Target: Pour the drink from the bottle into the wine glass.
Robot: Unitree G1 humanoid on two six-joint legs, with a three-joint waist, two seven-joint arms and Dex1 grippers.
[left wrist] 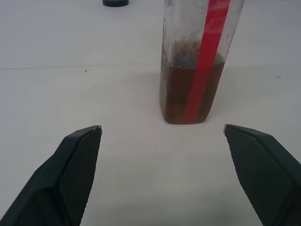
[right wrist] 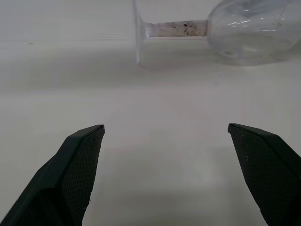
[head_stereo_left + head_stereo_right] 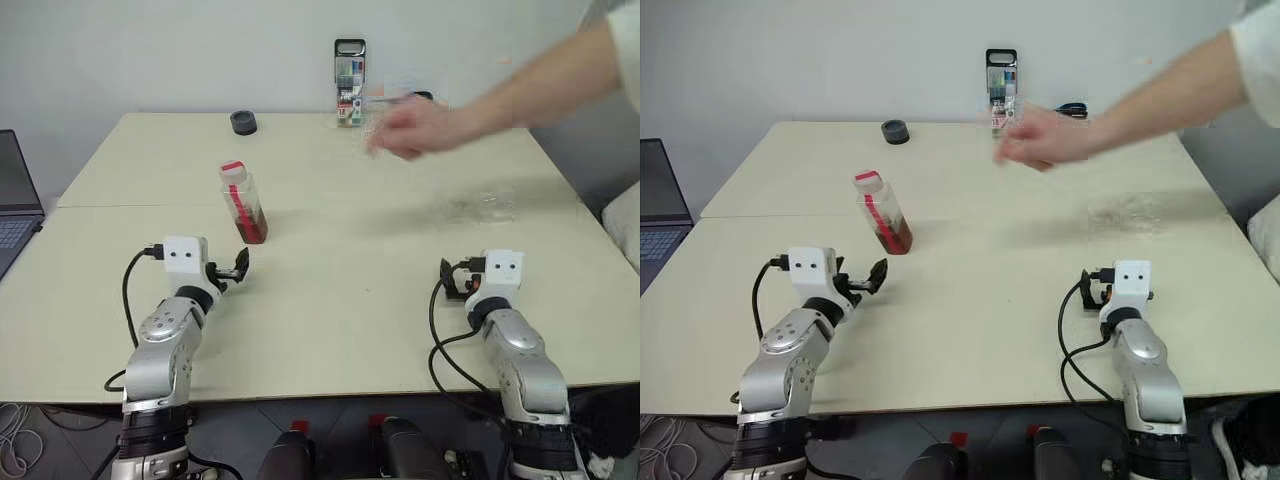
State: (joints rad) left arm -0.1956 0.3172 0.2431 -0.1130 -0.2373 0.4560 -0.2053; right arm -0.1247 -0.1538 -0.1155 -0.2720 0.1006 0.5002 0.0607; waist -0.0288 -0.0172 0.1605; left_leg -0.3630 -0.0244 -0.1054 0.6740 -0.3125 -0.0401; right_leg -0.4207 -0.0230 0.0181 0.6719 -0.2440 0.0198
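Note:
The bottle (image 3: 243,203) stands upright left of the table's middle, with a whitish, red-taped cap and a red strip down its side. The amber-brown drink (image 1: 178,94) fills roughly its lower third. My left gripper (image 1: 162,127) is open just short of the bottle, fingers level and wider than its body. The wine glass (image 2: 244,28) lies on its side on the table's right half, its foot (image 2: 139,35) and stem (image 2: 174,29) level with the surface. My right gripper (image 2: 166,125) is open a little before it, touching nothing.
A person's arm reaches in from the right, the hand (image 3: 412,128) hovering over the far middle of the table. A tall marker pack (image 3: 350,82) and a small black round object (image 3: 243,122) stand at the far edge. A laptop (image 3: 15,205) sits at the left.

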